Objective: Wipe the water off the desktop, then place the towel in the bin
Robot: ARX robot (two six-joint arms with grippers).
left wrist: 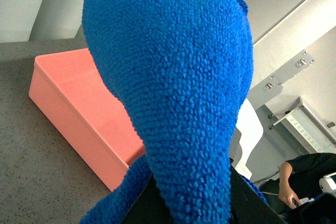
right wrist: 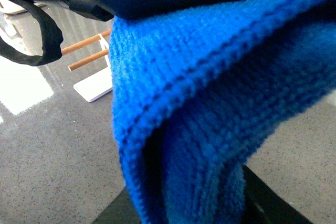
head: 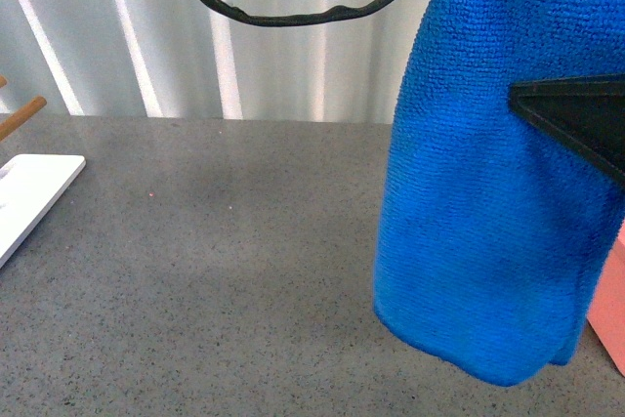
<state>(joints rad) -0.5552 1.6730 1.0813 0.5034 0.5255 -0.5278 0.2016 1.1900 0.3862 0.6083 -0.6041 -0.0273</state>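
I have the towel [head: 479, 241] up off the desk [head: 215, 271], hanging long-axis straight down from beside the left gripper [left wrist: 199, 208]. Its lower hem is close over the surface; I cannot tell if it touches.

The bin [head: 610, 310] is what the coming move turns on. It sits below and just outboard of the left gripper, with the cloth hanging in front of its near corner. I judge the left arm the nearer one, and the cloth has to travel further to that side before it is let go.

Grip states are poor. Cloth bulges over the left fingers and hides them, so I cannot tell whether they pinch. The right gripper has a dark finger [right wrist: 273, 198] on either side of the fold, straddling it; whether they press I cannot tell either.

Only the left wrist view shows the bin properly: open, apparently empty, ahead of and below that hand, its long wall slanting away. The front view gives just a pink sliver. The right wrist view misses the bin, showing two wooden pegs [right wrist: 86, 51] on a white stand beyond the cloth.
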